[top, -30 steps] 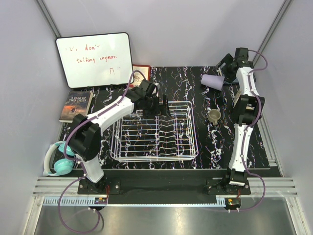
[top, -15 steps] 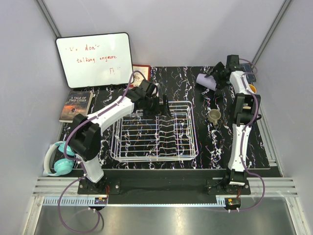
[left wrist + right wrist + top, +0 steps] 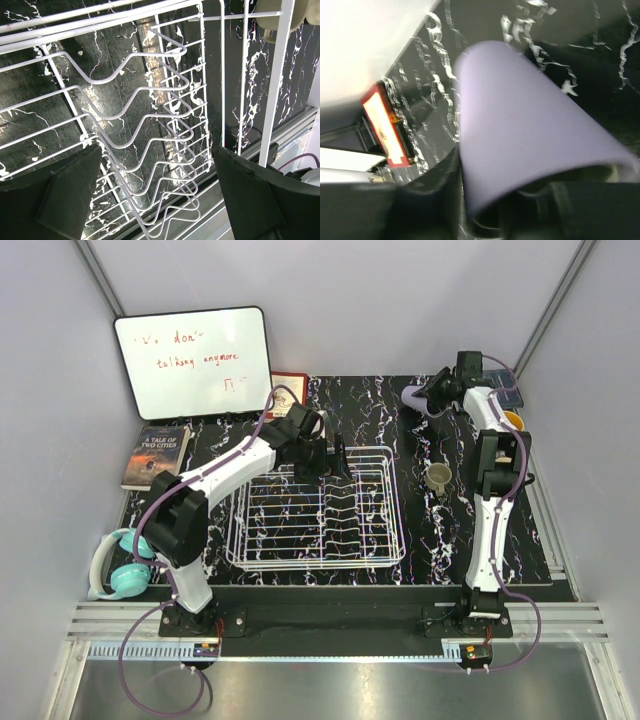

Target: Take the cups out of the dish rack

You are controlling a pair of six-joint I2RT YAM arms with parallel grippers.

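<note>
The lavender cup lies on its side on the black marbled table at the far right. My right gripper is closed on its rim end. In the right wrist view the cup fills the frame, and a dark finger of the right gripper presses its wall. The small olive-grey cup stands upright right of the white dish rack. My left gripper hangs open over the rack's back edge. In the left wrist view its jaws stand wide above the rack's wire prongs, holding nothing.
A whiteboard leans at the back left, with a red box beside it. A book and teal headphones lie at the left edge. A yellow object sits by the right arm.
My right gripper has swung left onto the lavender cup and closed on it, nudging the cup slightly left. The left arm has stayed put.
</note>
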